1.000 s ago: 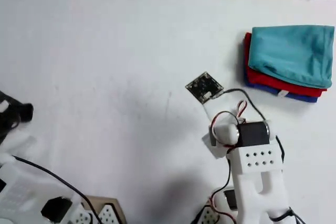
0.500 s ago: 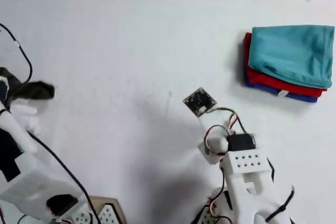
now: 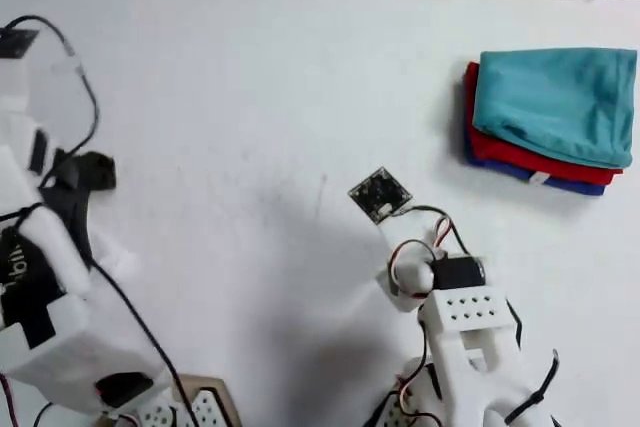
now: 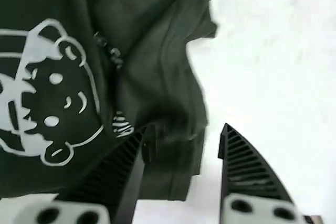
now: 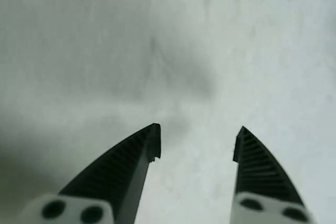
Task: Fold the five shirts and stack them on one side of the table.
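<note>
teal shirt (image 3: 555, 102) tops the folded stack, over a red shirt (image 3: 530, 159) and a blue shirt (image 3: 570, 185), far right on the white table (image 3: 250, 77). left wrist view: the left gripper (image 4: 187, 129) is spread wide astride the crumpled hem of a black shirt (image 4: 152, 61) with a bear print (image 4: 47, 93), pinching nothing. right wrist view: the right gripper (image 5: 197, 129) gapes over bare table. seems the fourth shirt is being started; next comes a firm pinch on that hem.

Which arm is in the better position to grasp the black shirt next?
Left. The left end effector, open, hangs right over the edge of the black shirt. The right end effector, also open, has bare table under it.
</note>
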